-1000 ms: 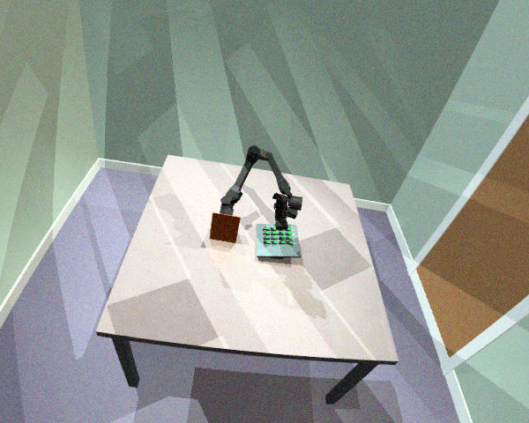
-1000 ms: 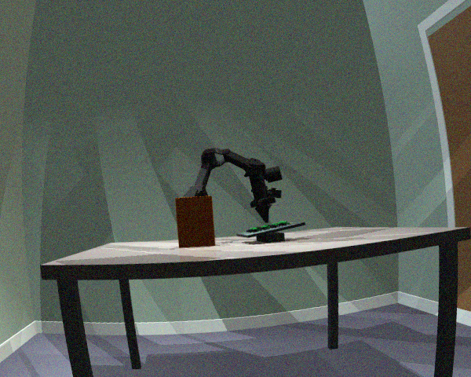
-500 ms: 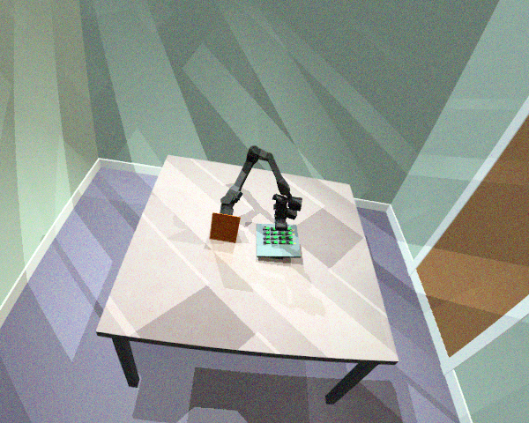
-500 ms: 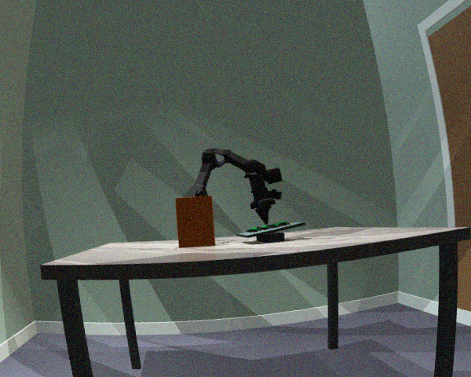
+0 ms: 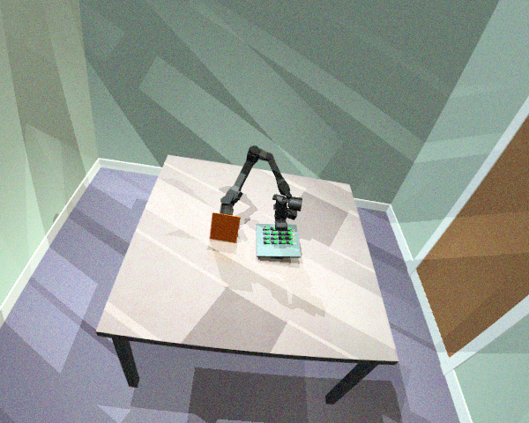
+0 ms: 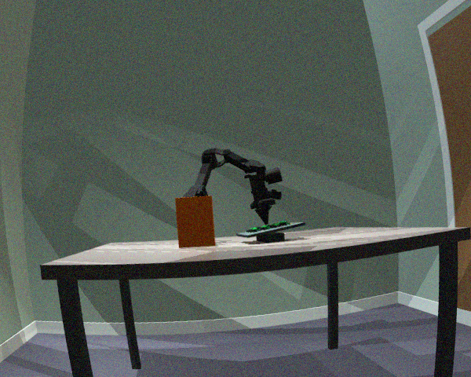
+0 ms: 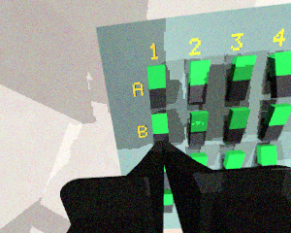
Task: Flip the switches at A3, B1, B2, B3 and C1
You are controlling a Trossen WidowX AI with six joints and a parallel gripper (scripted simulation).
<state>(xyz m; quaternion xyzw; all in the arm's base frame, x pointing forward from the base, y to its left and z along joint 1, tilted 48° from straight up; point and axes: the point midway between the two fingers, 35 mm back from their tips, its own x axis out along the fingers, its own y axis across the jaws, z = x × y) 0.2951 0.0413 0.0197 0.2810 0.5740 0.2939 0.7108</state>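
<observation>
Where the exterior view hides labels, wrist view shows closed, empty claw (image 7: pixel 163 150) tip at switch B1 (image 7: pixel 160 127).

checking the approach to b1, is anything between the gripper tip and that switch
Nothing visible stands between them. In the wrist view the shut gripper points straight at the near, dark end of the B1 switch, with its tip at or just short of it. The orange box stands off to the side, beside the panel.
</observation>
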